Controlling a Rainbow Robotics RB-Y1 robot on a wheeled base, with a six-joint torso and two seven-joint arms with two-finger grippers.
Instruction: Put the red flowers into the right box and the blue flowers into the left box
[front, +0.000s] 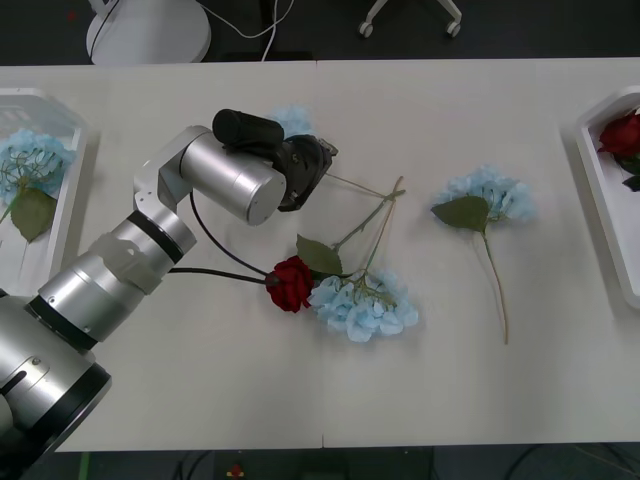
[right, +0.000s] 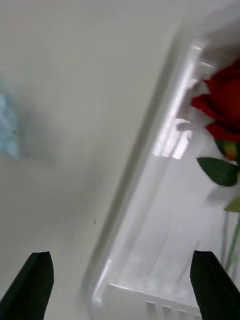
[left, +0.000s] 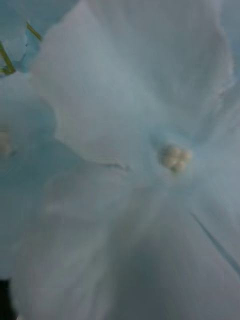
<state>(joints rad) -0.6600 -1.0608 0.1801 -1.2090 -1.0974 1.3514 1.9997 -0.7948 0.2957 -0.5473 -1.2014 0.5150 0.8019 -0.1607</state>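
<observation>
- My left gripper (front: 318, 160) pressed onto a blue flower (front: 290, 120) at mid-table; its jaws were open.
- I wanted the stem pinched, not petals.
- Right gripper (right: 120, 280), spread, hovered over the right box (right: 150, 165).

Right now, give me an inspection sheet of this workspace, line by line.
Surface: white table, a seam down its middle.
Job's things: one blue flower in the left box; one red flower in the right box. On the table: a red flower, a blue flower beside it, another blue flower farther right, and a fourth under the left gripper.
Clutter: nothing seen.
Grippers: left gripper down on that blue flower, petals against its camera; right gripper open over the right box's rim.
Cables: black cable along the left arm; white cable on the floor.
Surroundings: dark floor, white chair bases.
</observation>
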